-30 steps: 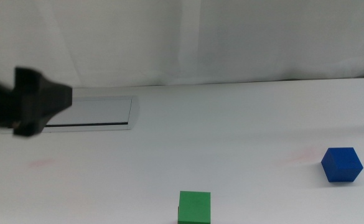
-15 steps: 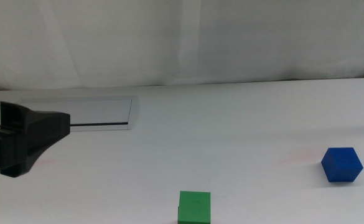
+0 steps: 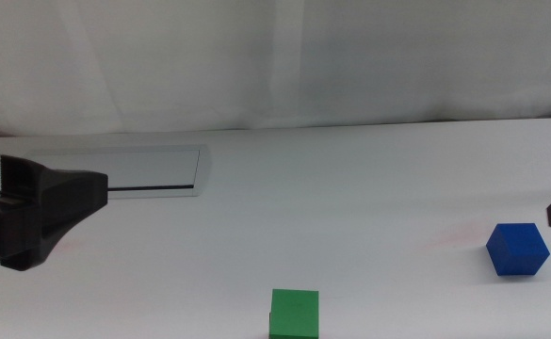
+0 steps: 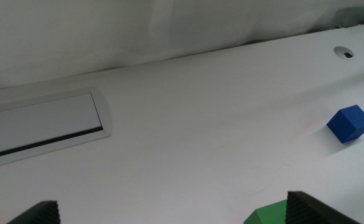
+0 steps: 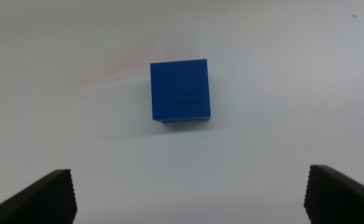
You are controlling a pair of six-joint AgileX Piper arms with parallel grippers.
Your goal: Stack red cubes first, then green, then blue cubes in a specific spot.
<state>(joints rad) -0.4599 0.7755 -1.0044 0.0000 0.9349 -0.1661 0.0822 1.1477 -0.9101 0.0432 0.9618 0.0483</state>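
Cubes visible: one green cube, one blue cube, well apart.

a wide, plain white desk is seen, its matte surface filling most of the middle view. behind its far edge a white, softly creased fabric backdrop is hung. a flat, rectangular, light-grey panel is set flush into the desk toward the far left, with a thin dark slot running along its near side. two faint pinkish smudges are left on the surface, one near the left edge and one toward the right. in the left wrist view, a small round dark hole is shown in the desk near its far edge.
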